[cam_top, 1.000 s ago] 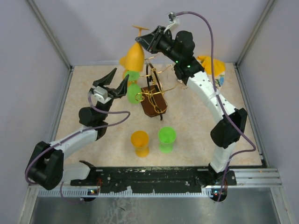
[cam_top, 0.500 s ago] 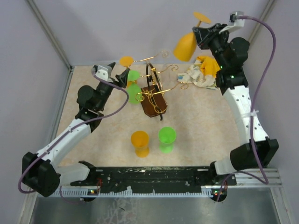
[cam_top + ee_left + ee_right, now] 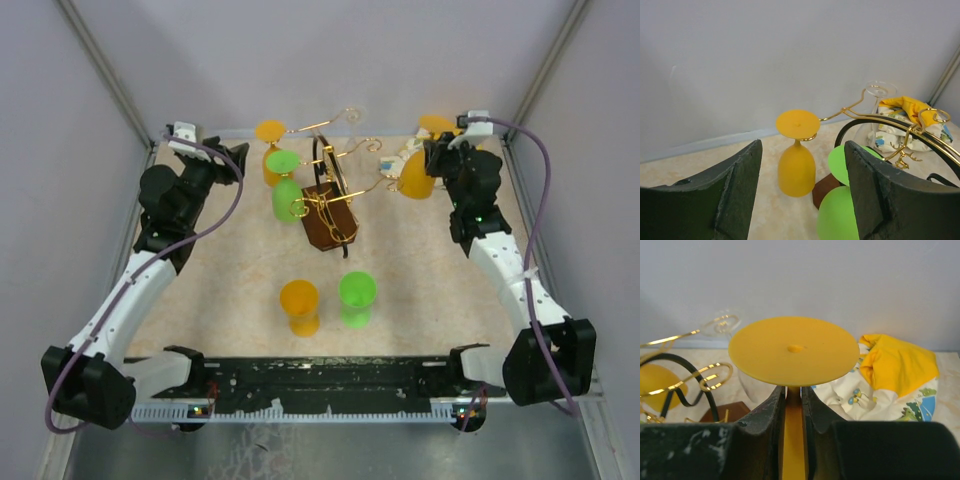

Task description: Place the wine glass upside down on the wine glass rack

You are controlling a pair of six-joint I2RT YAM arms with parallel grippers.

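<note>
Right jaws pinched narrow on the stem of the orange wine glass point(image 3: 795, 350), foot up, bowl down. Left jaws wide, holding nothing, out to the rack's left. Table point(image 3: 430, 280) has the wine glass rack point(image 3: 328, 228) mid-back and a cloth point(image 3: 895, 370) behind the held glass. That glass hangs in the air just right of the rack, not hung yet. Rack already carries an orange glass point(image 3: 796, 167), a green one point(image 3: 285, 195) and a clear one point(image 3: 879, 90). Looks like the carry-to-rack step. Next: line the stem up with a free hook arm point(image 3: 715, 375), slide in with the foot above the wires, then release.
</note>
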